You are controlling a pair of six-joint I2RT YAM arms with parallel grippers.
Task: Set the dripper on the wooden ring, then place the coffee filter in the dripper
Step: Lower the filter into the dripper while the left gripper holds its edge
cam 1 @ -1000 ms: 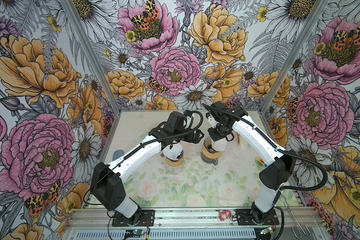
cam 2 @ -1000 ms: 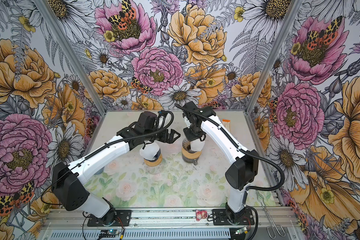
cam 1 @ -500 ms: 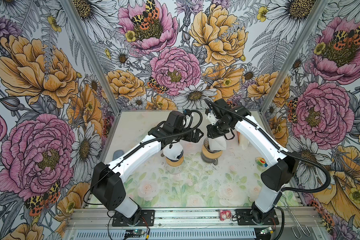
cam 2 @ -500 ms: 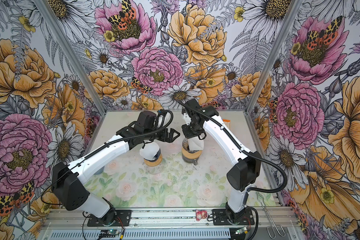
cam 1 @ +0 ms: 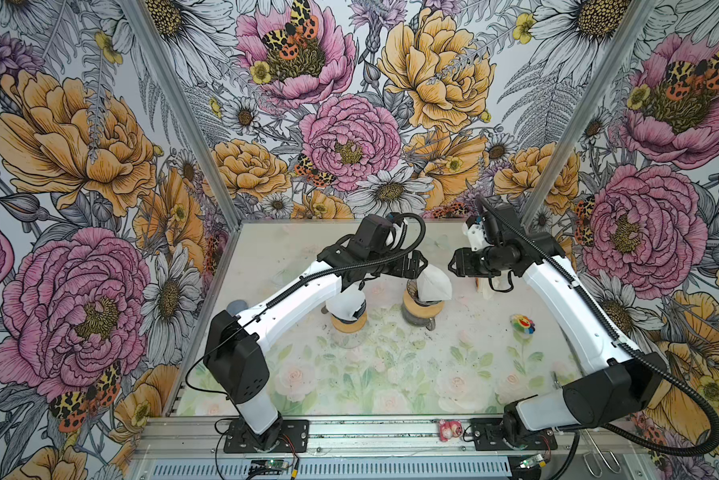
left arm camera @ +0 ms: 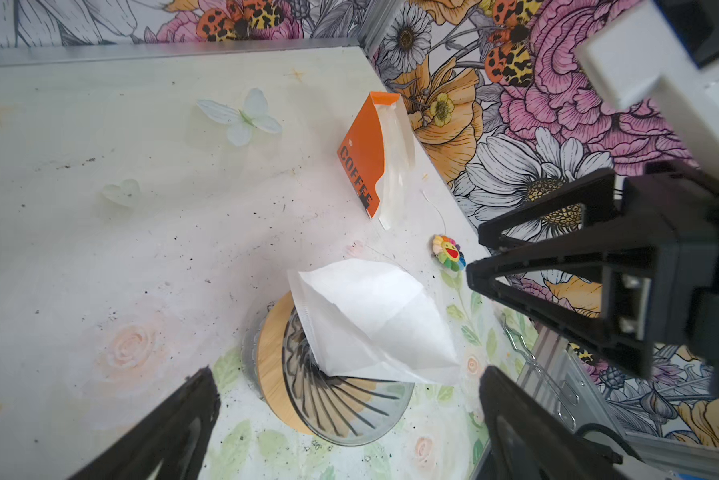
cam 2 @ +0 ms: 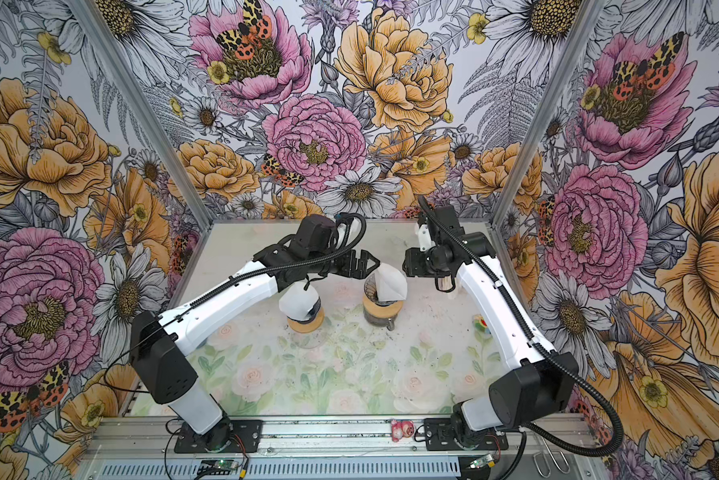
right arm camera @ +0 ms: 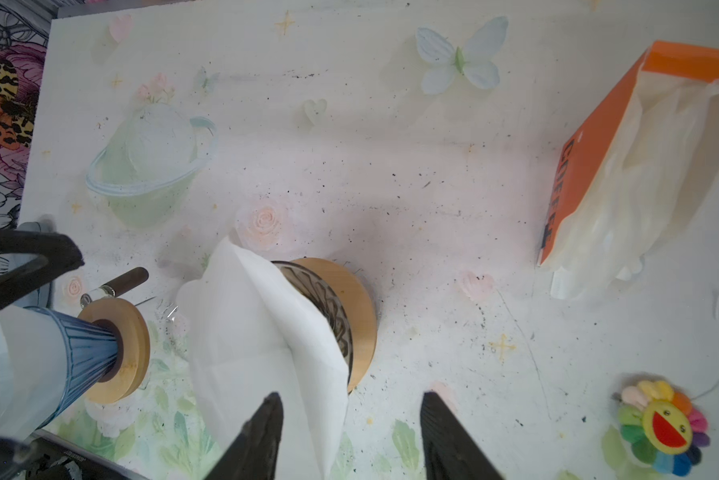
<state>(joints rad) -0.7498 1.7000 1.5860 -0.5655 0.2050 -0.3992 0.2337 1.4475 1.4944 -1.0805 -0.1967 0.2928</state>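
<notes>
I log: floral table (cam 1: 391, 374), dark-speckled; floral walls (cam 1: 349, 124); filter (cam 1: 434, 284) tilted in dripper (cam 1: 422, 311); left gripper (cam 1: 421, 264), right gripper (right arm camera: 349, 432) both released, empty.

"COFFEE" in black on the orange box (left arm camera: 362, 158) (perhaps more beneath, blurred)

a rainbow flower toy (left arm camera: 449, 252) lies near an orange box (left arm camera: 362, 162).

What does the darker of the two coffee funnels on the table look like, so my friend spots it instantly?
On the flowery table between the two arms, two wood-ringed drippers stand side by side in both top views. The smoky dripper is the right-hand one: its glass is dark and swirled, not blue like its neighbour, and a white filter pokes out of it crookedly.
</notes>
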